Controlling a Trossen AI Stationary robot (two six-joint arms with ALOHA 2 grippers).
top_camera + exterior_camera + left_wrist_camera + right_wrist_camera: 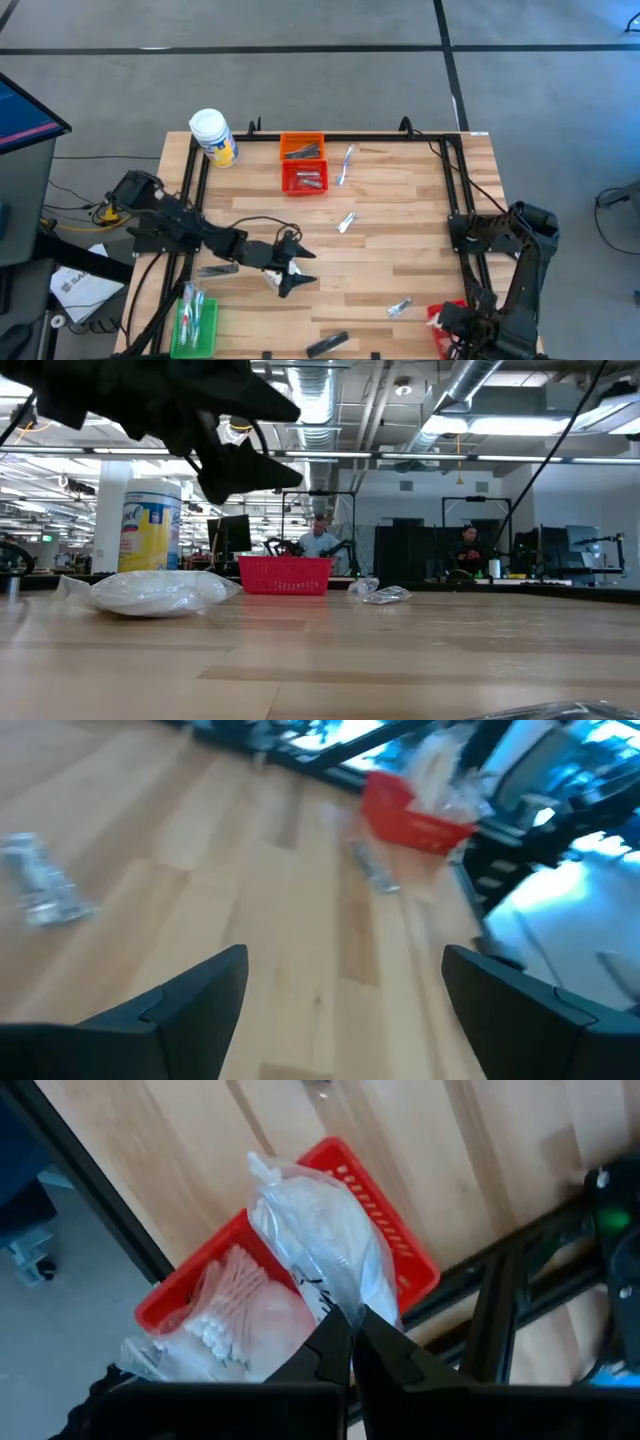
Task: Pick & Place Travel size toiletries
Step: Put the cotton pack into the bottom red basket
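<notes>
My right gripper (pixel 352 1330) points down at the table's near right corner, shut on a clear packet with white filling (pixel 320 1230). The packet is over a red basket (pixel 400 1240) that holds bagged cotton swabs (pixel 230 1305). My left gripper (pixel 303 268) stands open above the table's near left part, over a white packet (pixel 150 590) that lies flat on the wood. Foil sachets (pixel 347 222) (pixel 400 307), a grey sachet (pixel 218 270), a dark tube (pixel 327 345) and a clear stick (pixel 346 165) lie loose on the table. My right gripper pinches the clear packet by one end (pixel 350 1298) between its two fingertips, coming from above and pointing down. The packet stretches away below the fingers toward the red basket. Whether its lower end touches the basket I cannot tell.
A big white jar with a yellow label (pixel 213 137) stands at the far left corner. An orange basket (pixel 302 147) and a red one (pixel 305 178) sit at the far middle, a green one (pixel 195 325) at the near left. A black frame (pixel 455 180) borders the table.
</notes>
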